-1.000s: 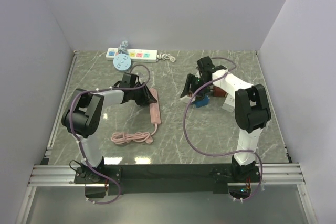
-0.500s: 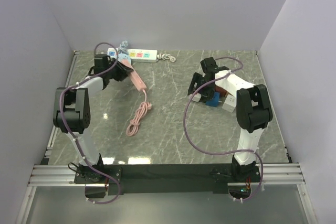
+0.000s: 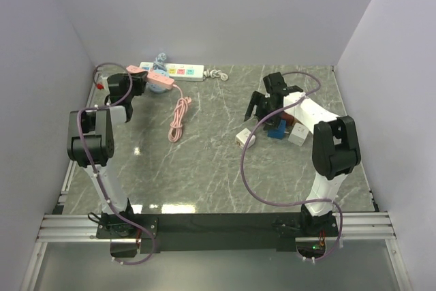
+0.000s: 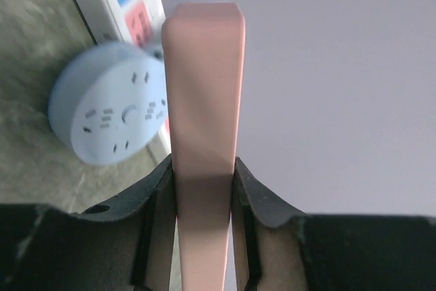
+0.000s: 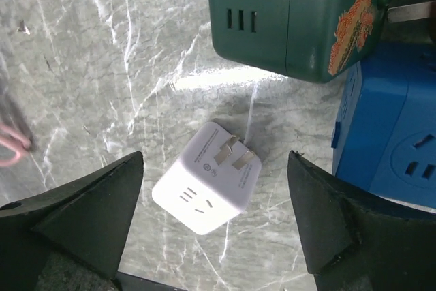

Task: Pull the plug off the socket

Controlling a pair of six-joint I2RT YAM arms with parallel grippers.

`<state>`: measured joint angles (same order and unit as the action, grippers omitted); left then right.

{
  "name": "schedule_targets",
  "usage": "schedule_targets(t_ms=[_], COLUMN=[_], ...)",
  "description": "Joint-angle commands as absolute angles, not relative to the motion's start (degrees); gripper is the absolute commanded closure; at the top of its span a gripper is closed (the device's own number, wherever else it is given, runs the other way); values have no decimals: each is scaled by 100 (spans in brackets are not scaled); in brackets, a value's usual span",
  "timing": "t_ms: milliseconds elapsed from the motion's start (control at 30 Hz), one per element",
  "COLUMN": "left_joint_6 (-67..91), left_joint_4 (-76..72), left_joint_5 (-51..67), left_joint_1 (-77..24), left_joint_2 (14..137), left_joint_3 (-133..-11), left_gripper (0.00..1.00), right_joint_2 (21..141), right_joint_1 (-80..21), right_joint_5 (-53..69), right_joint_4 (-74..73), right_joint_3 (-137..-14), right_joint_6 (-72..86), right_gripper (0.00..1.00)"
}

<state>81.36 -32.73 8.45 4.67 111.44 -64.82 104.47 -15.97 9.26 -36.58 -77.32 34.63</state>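
Left gripper [image 4: 204,185] is clamped narrow on a pink bar-shaped strip [image 4: 204,73]. Within the last second it has swung from mid-table to the far-left corner, its pink cord [image 3: 179,117] trailing on the table. The bar's tip now sits close to the long white strip along the back wall, near a round pale-blue adapter [image 4: 109,114] at its left end. We cannot tell whether that adapter is seated in it. Right gripper [image 5: 214,168] has spread wide, and a white cube adapter [image 5: 204,195] lies loose beneath it, prongs showing, well apart from the pink socket. We judge the pull already done, since the white plug is off.
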Motion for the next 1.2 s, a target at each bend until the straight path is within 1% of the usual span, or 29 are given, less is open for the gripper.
schedule_targets(t_ms=[0,67,133,367,433,500,533,567,633,667,700,733,767,800,833,867,933,967,1033,1067,1167], left_joint_6=[9304,9649,9835,9713,9642,9502,9466,9405,9326,9256,9237,9185,9150,9115,9036,8974,8738,8606,8238,8114,7665], left_joint_4=[-4638,-5121,-5238,-4870,-4545,-4230,-4088,-3965,-3868,-3806,-3727,-3570,-3534,-3472,-3350,-3262,-2920,-2553,-2190,-1997,-1890], left_joint_5=[72,18,105,18,18,18,35,53,97,166,193,263,307,334,395,526,729,921,1072,1151,1406], left_joint_1=[580,650,712,879,905,949,958,967,976,984,984,984,976,984,984,976,976,967,932,914,844], left_joint_2=[11293,11583,11785,12041,11997,11962,11936,11918,11839,11813,11778,11708,11655,11532,11462,11391,11154,11058,10750,10627,10091], left_joint_3=[-6085,-5907,-5932,-5880,-5932,-5976,-6055,-6082,-6091,-6091,-6100,-6117,-6108,-6091,-6091,-6091,-6196,-6222,-6249,-6197,-5802], left_gripper=[99,99,100,99,94,74,53,45,23,1,1,1,1,1,1,1,1,1,1,1,1], right_joint_2=[10116,10116,10142,10116,10090,10072,10064,10055,10002,9993,9993,9984,9976,9915,9871,9827,9712,9703,9764,9799,10019], right_joint_1=[-1608,-1608,-1608,-1617,-1670,-1775,-1819,-1863,-1995,-2047,-2117,-2231,-2302,-2416,-2478,-2531,-2680,-2724,-2917,-2996,-3120], right_joint_5=[923,940,1010,1520,1643,1643,1678,1679,1740,1740,1732,1714,1705,1705,1705,1705,1775,1819,1863,1863,1802], right_joint_4=[-3753,-3823,-3867,-3762,-3779,-3832,-3823,-3823,-3823,-3841,-3893,-3920,-3920,-3920,-3929,-3911,-3824,-3797,-3736,-3701,-3560], right_joint_3=[-7962,-8103,-8208,-8165,-8147,-8121,-8104,-8086,-8042,-8033,-8051,-8059,-8051,-7999,-7963,-7902,-7691,-7612,-7410,-7287,-7207], right_joint_6=[3314,3235,3182,3015,2919,2813,2786,2777,2769,2769,2751,2734,2733,2742,2760,2768,2874,2935,3102,3250,3462], right_gripper=[7,5,5,4,4,4,4,4,6,8,10,13,19,23,24,34,48,63,83,100,100])
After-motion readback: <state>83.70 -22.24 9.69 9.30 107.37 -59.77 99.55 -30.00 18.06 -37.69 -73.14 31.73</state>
